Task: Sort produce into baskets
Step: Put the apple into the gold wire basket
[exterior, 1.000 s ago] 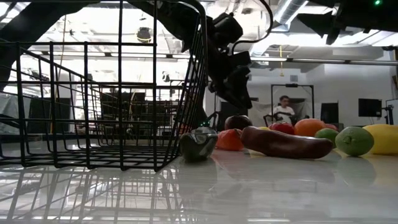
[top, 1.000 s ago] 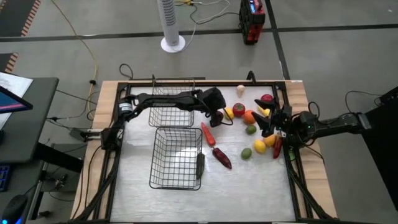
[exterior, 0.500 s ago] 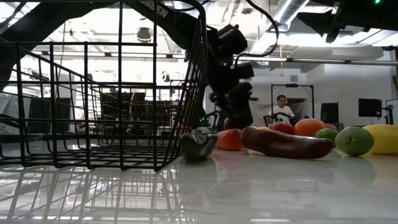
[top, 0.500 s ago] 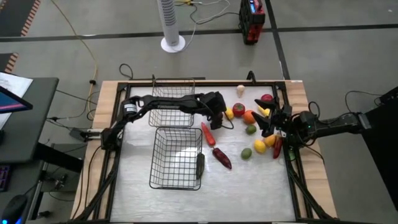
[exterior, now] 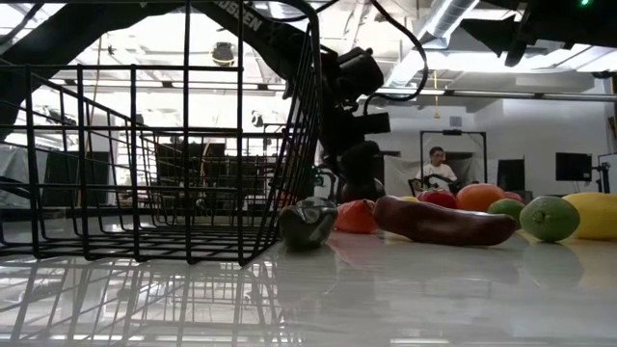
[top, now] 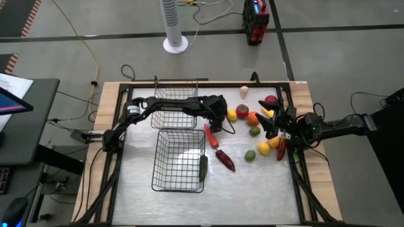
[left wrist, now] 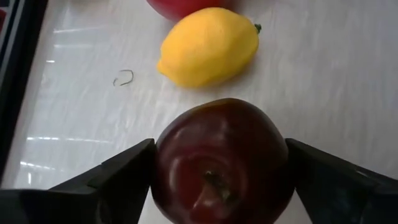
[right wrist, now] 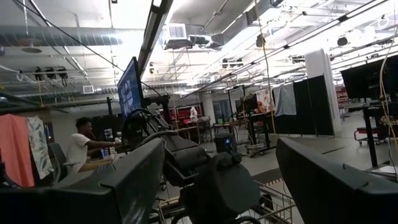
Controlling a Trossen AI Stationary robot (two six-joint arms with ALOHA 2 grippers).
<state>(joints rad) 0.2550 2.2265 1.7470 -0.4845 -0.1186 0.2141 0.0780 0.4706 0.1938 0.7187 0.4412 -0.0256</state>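
My left gripper (top: 219, 119) is low over the table just right of the far wire basket (top: 175, 110), shut on a dark red apple (left wrist: 221, 162). A yellow lemon (left wrist: 208, 46) lies just beyond the apple. My right gripper (top: 273, 123) is open and empty high above the produce at the table's right side; its fingers (right wrist: 336, 180) stand wide apart and point toward the left arm. The near basket (top: 178, 159) stands on the table in front of the far one. In the low view the left gripper (exterior: 359, 178) hides most of the apple. My left gripper pinches the dark red apple between its two fingers, one on each of two opposite sides (left wrist: 160, 163). The fingers come from above, pointing down. The apple's stem end (left wrist: 211, 183) faces the camera. The apple is on the table.
Loose produce lies right of the baskets: a long orange piece (top: 211, 135), a long dark red piece (top: 226, 159), a dark green piece (top: 203, 166) against the near basket, a green piece (top: 250, 155), and red, orange and yellow pieces around (top: 253, 118). People show beyond the table (exterior: 439, 169).
My left gripper has gone down, from above the table to the dark red apple beside the far basket. My right arm has kept still.
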